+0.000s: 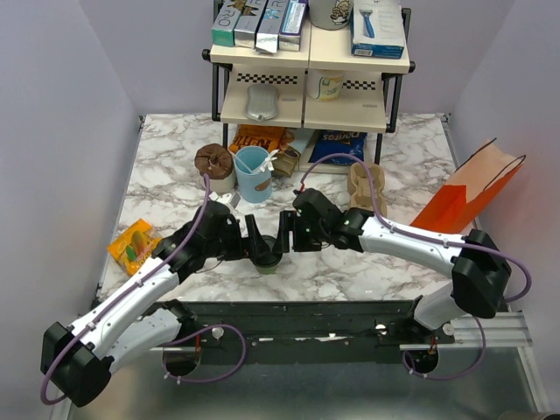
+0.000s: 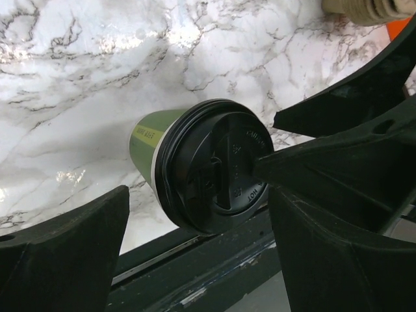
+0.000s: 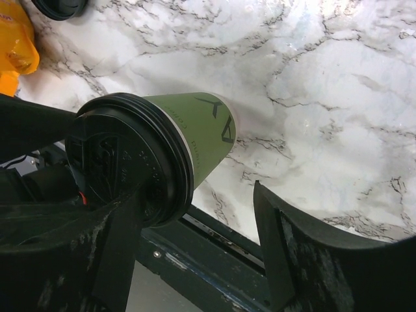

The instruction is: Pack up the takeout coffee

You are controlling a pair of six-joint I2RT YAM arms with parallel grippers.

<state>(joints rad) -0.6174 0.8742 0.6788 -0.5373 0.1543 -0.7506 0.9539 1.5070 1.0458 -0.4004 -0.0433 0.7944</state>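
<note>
Centre-frame in both wrist views, the takeout coffee sits between my left gripper and right gripper, both wide open and holding nothing. I'd close just one squarely on its green side, below the lid.

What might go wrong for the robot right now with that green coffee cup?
1. The takeout coffee stands close to the near edge of the marble table, and neither gripper is clamping it, so a nudge might tip it or push it off.
2. The left gripper and the right gripper, both open, crowd around the same cup and might knock into each other.
</note>
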